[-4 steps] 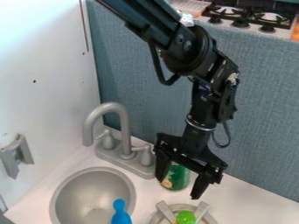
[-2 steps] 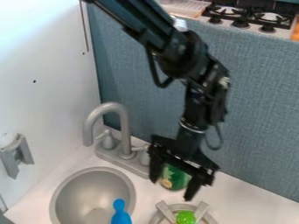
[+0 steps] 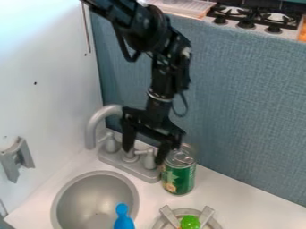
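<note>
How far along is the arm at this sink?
Nothing looks clearly done: the green can stands beside the faucet. The open gripper, by the faucet, appears to hold nothing. What's left can't be told; the blue object is at the sink, the round green object on the burner.

In view, left of the gripper [image 3: 143, 155], stands a white wall [image 3: 48, 98], glaring bright near its top — behind and right of it, a blue-grey textured panel [image 3: 251, 112], with a stove [image 3: 246, 24] beyond, up and right.
</note>
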You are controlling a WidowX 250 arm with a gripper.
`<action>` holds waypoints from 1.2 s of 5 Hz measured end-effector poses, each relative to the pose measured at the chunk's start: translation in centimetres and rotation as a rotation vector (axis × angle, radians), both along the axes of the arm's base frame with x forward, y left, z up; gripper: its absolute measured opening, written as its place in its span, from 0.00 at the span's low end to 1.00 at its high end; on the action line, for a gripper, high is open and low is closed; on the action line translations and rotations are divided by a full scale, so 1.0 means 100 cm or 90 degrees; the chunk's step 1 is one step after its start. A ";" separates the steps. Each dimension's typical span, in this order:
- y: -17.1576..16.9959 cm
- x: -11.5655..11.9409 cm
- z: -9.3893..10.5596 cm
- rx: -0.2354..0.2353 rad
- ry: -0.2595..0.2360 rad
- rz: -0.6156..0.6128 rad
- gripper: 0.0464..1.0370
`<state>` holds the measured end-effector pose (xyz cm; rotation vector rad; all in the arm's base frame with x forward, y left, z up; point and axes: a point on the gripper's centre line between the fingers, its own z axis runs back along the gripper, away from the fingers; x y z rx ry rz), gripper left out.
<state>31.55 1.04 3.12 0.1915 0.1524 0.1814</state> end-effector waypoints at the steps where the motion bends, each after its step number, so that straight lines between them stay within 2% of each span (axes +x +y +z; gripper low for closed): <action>1: 0.020 0.013 0.003 0.048 -0.012 -0.011 0.96; 2: 0.034 0.023 -0.013 0.088 -0.005 -0.028 0.96; 3: 0.040 0.032 -0.023 0.111 0.002 -0.047 0.96; 4: 0.043 0.038 -0.029 0.121 0.000 -0.058 0.96; 6: 0.044 0.056 -0.041 0.124 -0.039 -0.078 0.96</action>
